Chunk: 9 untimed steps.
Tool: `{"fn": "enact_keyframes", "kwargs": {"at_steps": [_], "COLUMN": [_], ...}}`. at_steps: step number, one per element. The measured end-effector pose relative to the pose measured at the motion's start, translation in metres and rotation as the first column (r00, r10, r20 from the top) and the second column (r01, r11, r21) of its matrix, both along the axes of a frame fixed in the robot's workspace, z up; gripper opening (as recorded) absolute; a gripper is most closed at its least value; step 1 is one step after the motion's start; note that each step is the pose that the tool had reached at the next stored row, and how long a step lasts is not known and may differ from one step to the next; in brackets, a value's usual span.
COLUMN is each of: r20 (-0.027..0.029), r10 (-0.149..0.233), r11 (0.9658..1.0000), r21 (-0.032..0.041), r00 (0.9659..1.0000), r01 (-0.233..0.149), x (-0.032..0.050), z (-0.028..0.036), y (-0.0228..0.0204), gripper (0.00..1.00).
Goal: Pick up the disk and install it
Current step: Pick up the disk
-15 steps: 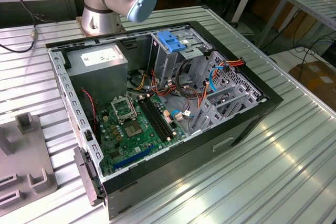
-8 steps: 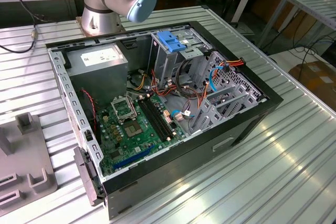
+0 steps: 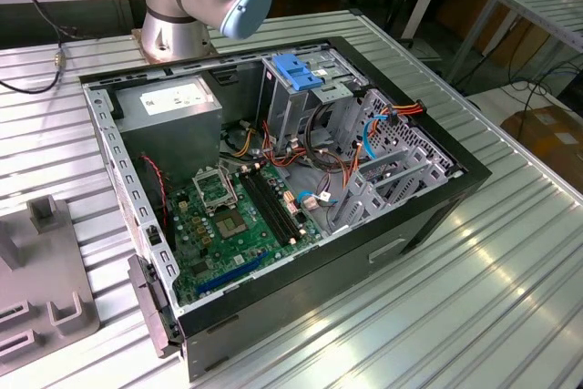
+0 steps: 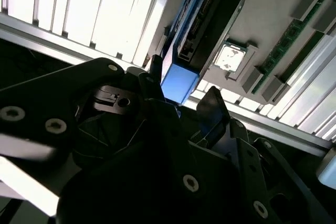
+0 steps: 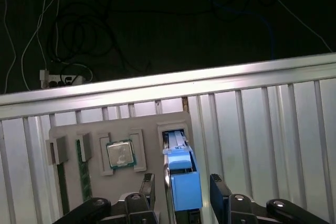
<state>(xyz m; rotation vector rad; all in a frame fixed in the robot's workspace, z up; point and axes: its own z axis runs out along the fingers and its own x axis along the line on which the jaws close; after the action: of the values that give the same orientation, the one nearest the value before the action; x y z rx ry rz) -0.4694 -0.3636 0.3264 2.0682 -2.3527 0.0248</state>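
Right now the hand (image 5: 182, 187) hangs over the disk (image 5: 178, 153). Its two black fingers (image 5: 148, 190) are spread apart, one on each side of the disk's blue carrier. In the first wrist view a narrow gap shows on either side, so nothing is clamped. The disk stands on edge in a slot of a grey tray (image 5: 73, 129). That tray lies on the ribbed metal surface (image 5: 262, 129), close to the surface's edge. Just beside the disk in the same tray sits a processor chip (image 5: 120, 153), and beyond it lie green memory sticks (image 5: 82, 166).

In the exterior view an open computer case (image 3: 428, 216) lies on the surface, with the arm's base (image 3: 173, 34) just behind its far side. Inside the case, a grey drive cage (image 3: 287, 107) topped by a blue latch (image 3: 296, 70) stands at the far end. The cage is to the exterior view's right of a grey power supply (image 3: 168, 102), and the green motherboard (image 3: 237, 216) lies nearer.
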Motion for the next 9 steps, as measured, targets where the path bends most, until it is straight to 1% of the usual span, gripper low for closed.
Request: {"fn": "enact_keyframes", "kwargs": {"at_steps": [1,3,5,8,9], "r20": [0.0002,-0.0001,-0.0014,-0.0083,-0.0091], "r10": [0.002,0.004,0.004,0.004,0.004], "r11": [1.0000,1.0000,1.0000,1.0000,1.0000], "r21": [0.0001,0.0005,0.0005,0.0006,0.0005], "r00": [1.0000,1.0000,1.0000,1.0000,1.0000], "r01": [-0.002,-0.004,-0.004,-0.004,-0.004], "x": [-0.0010,-0.0014,-0.0009,0.0012,0.0013], "z": [-0.0026,-0.0057,-0.0071,-0.0099,-0.0106], "y": [-0.0001,-0.0001,0.0000,0.0000,0.0000], "gripper": [0.54,0.54,0.54,0.54,0.54]}}
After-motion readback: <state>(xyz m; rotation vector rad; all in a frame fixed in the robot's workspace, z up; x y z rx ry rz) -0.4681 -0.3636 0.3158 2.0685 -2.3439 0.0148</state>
